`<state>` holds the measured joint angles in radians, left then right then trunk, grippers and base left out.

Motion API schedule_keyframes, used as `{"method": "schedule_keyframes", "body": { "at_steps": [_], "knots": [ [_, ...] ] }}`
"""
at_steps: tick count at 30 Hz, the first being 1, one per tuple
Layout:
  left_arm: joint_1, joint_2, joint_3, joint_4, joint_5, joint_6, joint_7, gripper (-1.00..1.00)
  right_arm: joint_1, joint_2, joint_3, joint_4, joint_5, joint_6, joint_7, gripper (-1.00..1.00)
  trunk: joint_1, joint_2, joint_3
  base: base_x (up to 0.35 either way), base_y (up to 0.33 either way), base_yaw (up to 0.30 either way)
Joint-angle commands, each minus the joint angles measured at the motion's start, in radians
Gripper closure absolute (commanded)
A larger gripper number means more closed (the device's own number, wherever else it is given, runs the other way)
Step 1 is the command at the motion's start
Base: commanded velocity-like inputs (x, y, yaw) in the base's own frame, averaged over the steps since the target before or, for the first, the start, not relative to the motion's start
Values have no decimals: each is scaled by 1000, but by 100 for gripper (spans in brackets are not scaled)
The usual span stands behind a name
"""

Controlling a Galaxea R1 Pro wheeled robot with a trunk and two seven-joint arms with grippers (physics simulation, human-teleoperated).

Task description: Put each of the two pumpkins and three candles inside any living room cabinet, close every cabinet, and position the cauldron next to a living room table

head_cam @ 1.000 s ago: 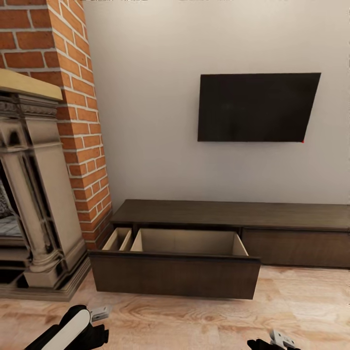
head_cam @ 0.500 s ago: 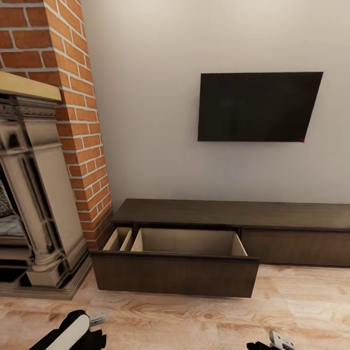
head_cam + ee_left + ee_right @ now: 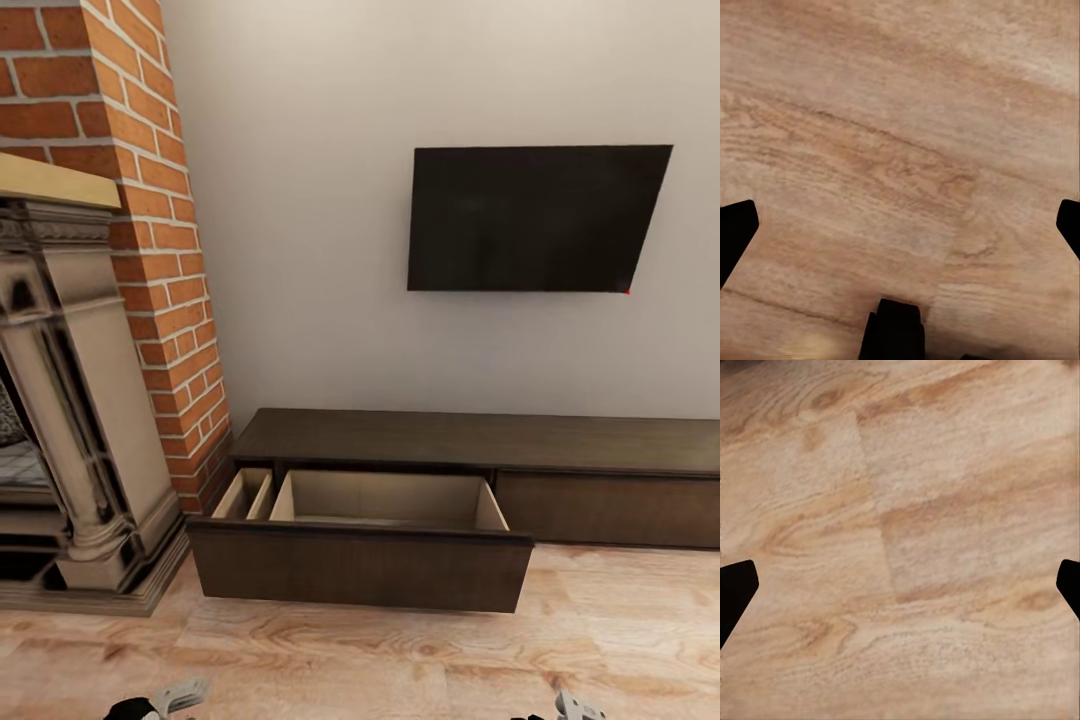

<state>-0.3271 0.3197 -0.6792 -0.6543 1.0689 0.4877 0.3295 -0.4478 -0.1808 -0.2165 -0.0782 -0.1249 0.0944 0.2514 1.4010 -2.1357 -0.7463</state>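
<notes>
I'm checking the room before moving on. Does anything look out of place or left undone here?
Only one thing: the cabinet's left pull-out front stands wide open over the wooden floor, its pale inside bare as far as the head view shows. The right front sits flush. Nothing looks spilled, tilted or damaged.

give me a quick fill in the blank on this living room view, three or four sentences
1. The left drawer of the cabinet is pulled ____.
2. The inside of that drawer holds ____.
3. The black TV hangs on the ____ above the cabinet.
4. In the wrist views, both the left gripper and the right gripper have fingers spread wide over the wooden ____.

Missing words: open; nothing; wall; floor
</notes>
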Motion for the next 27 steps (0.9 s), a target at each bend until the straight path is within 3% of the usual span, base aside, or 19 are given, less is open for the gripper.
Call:
{"method": "schedule_keyframes", "body": {
  "at_steps": [1, 15, 22, 27],
  "knots": [
    [-1, 0, -6, 2, 9, -2, 7, -100, 0, 0, -1, -1, -11, 7, 3, -100, -4, 7, 0, 0, 0, 0],
    [-1, -3, -6, 22, 4, -13, -1, -100, 0, -3, -3, 53, -13, -26, 3, -100, -58, 105, 22, -79, 0, 0],
    [-1, -6, -13, 128, -2, -80, -4, -100, 0, -3, -3, 72, -12, -49, 3, -100, -85, 154, 32, -1, 0, 0],
    [-1, -39, -16, 155, -6, -124, -4, -100, 0, -2, -3, 101, -12, -94, 3, -100, -104, 189, 40, -10, 0, 0]
  ]
}}
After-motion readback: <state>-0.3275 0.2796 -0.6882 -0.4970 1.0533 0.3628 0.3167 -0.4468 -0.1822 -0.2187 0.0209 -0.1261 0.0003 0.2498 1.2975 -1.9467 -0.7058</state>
